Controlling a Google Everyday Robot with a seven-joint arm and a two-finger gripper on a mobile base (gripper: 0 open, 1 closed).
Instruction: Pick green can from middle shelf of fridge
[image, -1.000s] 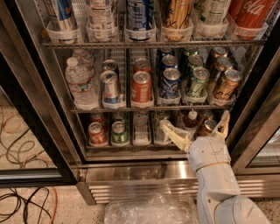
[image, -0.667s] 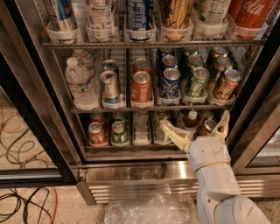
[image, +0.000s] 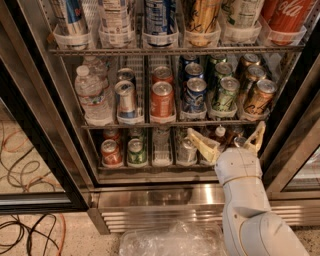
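Observation:
The fridge (image: 35, 130) stands open before me, with a black frame and a steel base grille. On the middle shelf (image: 165, 121) the green can (image: 225, 93) stands at the front of its lane, right of centre, with more green cans behind it. It sits between blue cans (image: 194, 93) and bronze-brown cans (image: 260, 96). My gripper (image: 229, 139) is open and empty. It is in front of the bottom shelf, just below the middle shelf's edge and under the green can. Its left finger (image: 200, 144) points up and left.
A water bottle (image: 92, 95), a silver-blue can (image: 125, 99) and an orange-red can (image: 162, 99) fill the shelf's left lanes. Tall cans (image: 160, 17) stand on the rack above. Small cans (image: 136, 151) sit on the bottom shelf. Cables (image: 25, 232) and clear plastic (image: 170, 241) lie on the floor.
My gripper has moved slightly forward toward the middle shelf's front edge. The cans have not moved.

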